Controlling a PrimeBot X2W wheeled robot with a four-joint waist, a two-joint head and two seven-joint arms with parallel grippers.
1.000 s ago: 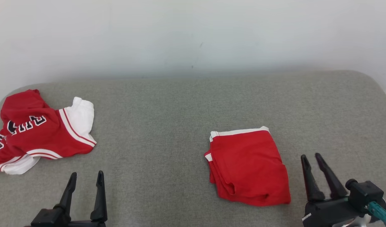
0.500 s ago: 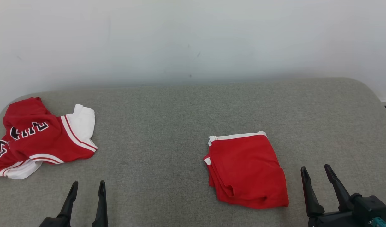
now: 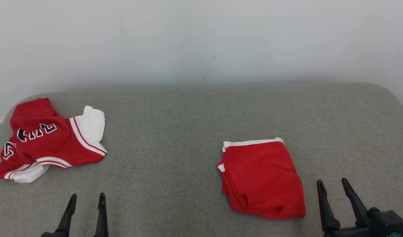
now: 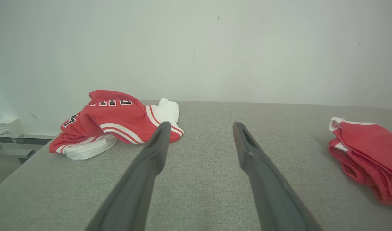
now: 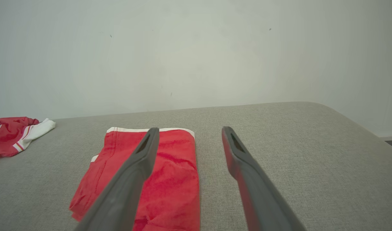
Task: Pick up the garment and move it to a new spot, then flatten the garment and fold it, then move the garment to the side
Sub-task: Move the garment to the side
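Observation:
A folded red garment (image 3: 262,179) with a white waistband lies flat on the right part of the grey table (image 3: 175,131); it also appears in the right wrist view (image 5: 151,179) and at the right edge of the left wrist view (image 4: 369,154). My right gripper (image 3: 333,185) stands open just right of it, clear of the cloth, with nothing between its fingers (image 5: 144,150). My left gripper (image 3: 87,198) is open and empty near the front left edge, its fingers (image 4: 157,144) pointing across bare table.
A crumpled red and white jersey (image 3: 46,140) with black lettering lies at the far left of the table, also seen from the left wrist (image 4: 115,118). A pale wall (image 3: 201,39) rises behind the table's rounded far edge.
My right gripper's fingers have spread from about half open to wide apart, and both grippers sit lower in the head view. The picture has shifted slightly with the camera; the garments lie as before.

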